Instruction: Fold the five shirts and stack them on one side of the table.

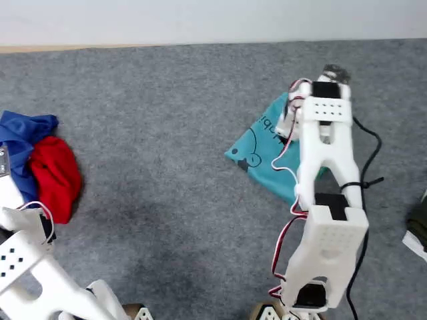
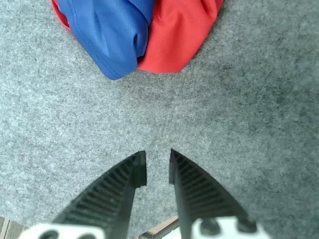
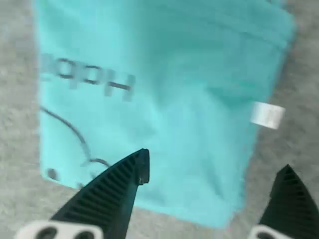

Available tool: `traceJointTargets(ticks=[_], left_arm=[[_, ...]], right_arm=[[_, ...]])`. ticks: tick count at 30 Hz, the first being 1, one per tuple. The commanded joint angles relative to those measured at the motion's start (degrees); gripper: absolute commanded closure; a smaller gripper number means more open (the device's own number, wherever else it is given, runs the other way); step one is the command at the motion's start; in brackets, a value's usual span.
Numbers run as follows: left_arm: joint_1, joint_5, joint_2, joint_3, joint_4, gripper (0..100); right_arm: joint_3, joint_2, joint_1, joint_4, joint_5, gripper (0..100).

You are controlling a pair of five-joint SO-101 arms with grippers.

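1. Grey felt mat covers the table; a pale wall runs along its far edge.
2. Teal shirt lies flat on the mat in a roughly rectangular fold, printed side up, with a white label near one edge.
3. Right gripper hangs directly above the teal shirt, jaws spread wide and holding nothing.
4. Right arm crosses over the teal shirt's right part.
5. Blue shirt and red shirt lie bunched and touching, well apart from the teal shirt, to its left.
6. Left gripper hangs over bare mat near that pair, far from the teal shirt, jaws a narrow gap apart and empty.
7. Dark cloth lies right of the teal shirt; what it is cannot be told.
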Motion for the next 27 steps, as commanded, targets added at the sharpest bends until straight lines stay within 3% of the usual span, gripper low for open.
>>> traceJointTargets(ticks=[1,9,14,27], left_arm=[[0.1,-0.2,-0.9,-0.1,1.5,92],[0.1,-0.2,-0.9,-0.1,1.5,92],[0.1,-0.2,-0.9,-0.1,1.5,92],[0.1,-0.2,-0.9,0.0,1.5,92]], right_arm=[[-3.3,0.7,-0.6,-3.2,-1.7,62.0],[-6.8,5.4,-0.3,-2.9,-2.3,61.9],[-9.6,7.7,-0.8,-2.9,-2.4,55.2],[-9.8,10.3,-0.7,-1.5,-2.5,55.3]])
